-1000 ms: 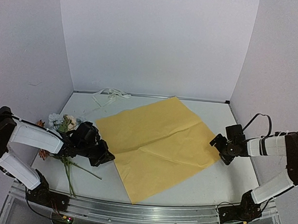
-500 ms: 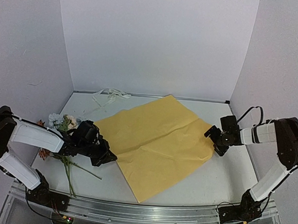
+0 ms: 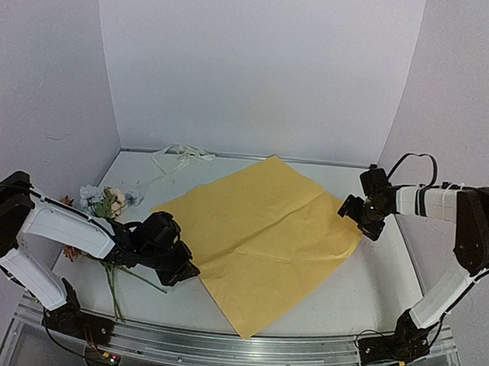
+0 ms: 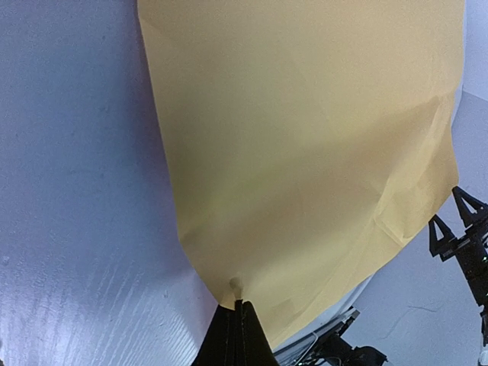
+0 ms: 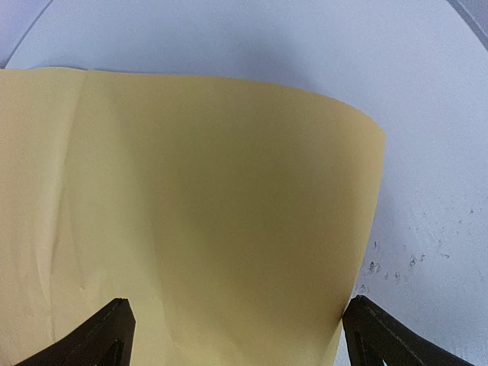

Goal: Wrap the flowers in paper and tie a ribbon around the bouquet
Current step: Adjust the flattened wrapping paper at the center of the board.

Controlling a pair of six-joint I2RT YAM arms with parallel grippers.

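The paper (image 3: 262,233) lies yellow face up, spread diamond-wise over the middle of the table. My left gripper (image 3: 187,270) is shut on its near-left edge. The left wrist view shows the closed tips (image 4: 238,303) pinching the sheet (image 4: 305,137). My right gripper (image 3: 359,215) stands open at the paper's right corner. In the right wrist view the sheet (image 5: 206,206) arches between the wide-apart fingers (image 5: 374,328). The flowers (image 3: 104,202) lie at the far left behind the left arm, stems toward the near edge. The ribbon (image 3: 179,155) lies loosely curled at the back left.
The white table (image 3: 370,288) is enclosed by pale walls at the back and on both sides. A metal rail (image 3: 219,346) with the arm bases runs along the near edge. The right gripper's fingers (image 4: 457,225) also show at the right of the left wrist view.
My left gripper has slid right and nearer, pulling the paper's edge with it, so the sheet shifted. My right gripper has moved back along the paper's right side, staying open.
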